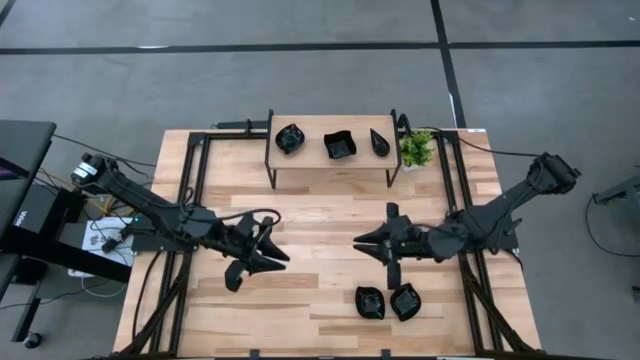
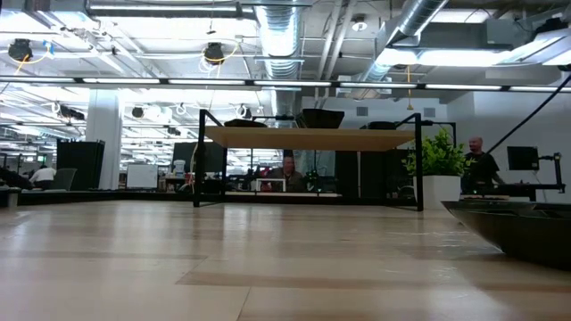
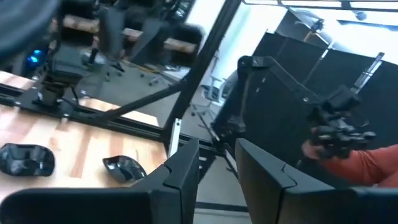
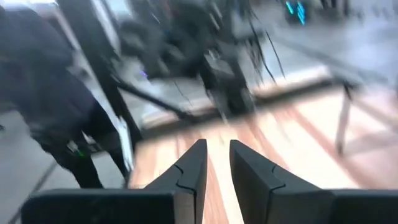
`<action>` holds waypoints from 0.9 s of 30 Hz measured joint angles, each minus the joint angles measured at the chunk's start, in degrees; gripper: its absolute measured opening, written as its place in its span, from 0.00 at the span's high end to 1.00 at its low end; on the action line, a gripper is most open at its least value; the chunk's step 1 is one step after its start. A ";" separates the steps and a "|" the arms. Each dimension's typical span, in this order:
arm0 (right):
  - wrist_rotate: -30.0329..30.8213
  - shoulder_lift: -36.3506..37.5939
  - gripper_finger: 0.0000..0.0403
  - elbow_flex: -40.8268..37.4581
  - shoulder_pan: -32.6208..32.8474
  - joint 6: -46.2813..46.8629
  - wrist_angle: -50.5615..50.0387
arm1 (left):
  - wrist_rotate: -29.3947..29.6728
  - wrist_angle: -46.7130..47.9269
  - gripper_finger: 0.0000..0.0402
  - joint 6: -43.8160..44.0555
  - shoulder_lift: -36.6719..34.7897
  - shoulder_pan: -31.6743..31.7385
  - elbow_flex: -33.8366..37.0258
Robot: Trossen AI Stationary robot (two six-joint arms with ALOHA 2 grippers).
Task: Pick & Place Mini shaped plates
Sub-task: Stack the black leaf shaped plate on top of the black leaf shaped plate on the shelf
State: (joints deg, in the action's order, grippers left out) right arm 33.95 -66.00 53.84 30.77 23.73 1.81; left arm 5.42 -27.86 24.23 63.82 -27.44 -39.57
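Three mini shaped plates, glossy black, rest on the wooden shelf at the table's far middle. Two more plates lie side by side on the table near its front right; the left wrist view shows them too. My left gripper hovers left of centre, pointing right, open and empty. My right gripper hovers right of centre, pointing left, open with a narrow gap and empty.
A small green potted plant stands at the shelf's right end. Black frame rails run along the table's left and right sides. In the low view a plate's rim fills the right foreground. People show beyond the table.
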 joint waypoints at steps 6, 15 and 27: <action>2.03 0.00 0.84 0.00 2.76 23.92 -24.18 | -1.19 0.84 0.74 -2.33 -0.06 0.04 0.00; 2.04 0.00 0.84 0.00 4.01 56.67 -52.44 | -0.73 0.95 0.74 -6.45 -0.06 1.74 0.00; -1.76 3.81 0.84 -0.40 6.82 85.22 -83.80 | -0.50 1.95 0.74 -6.01 -0.03 6.39 0.00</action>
State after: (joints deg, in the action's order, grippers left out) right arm 32.19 -62.19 53.45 37.59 108.95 -81.99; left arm 4.92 -25.91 18.22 63.79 -21.05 -39.57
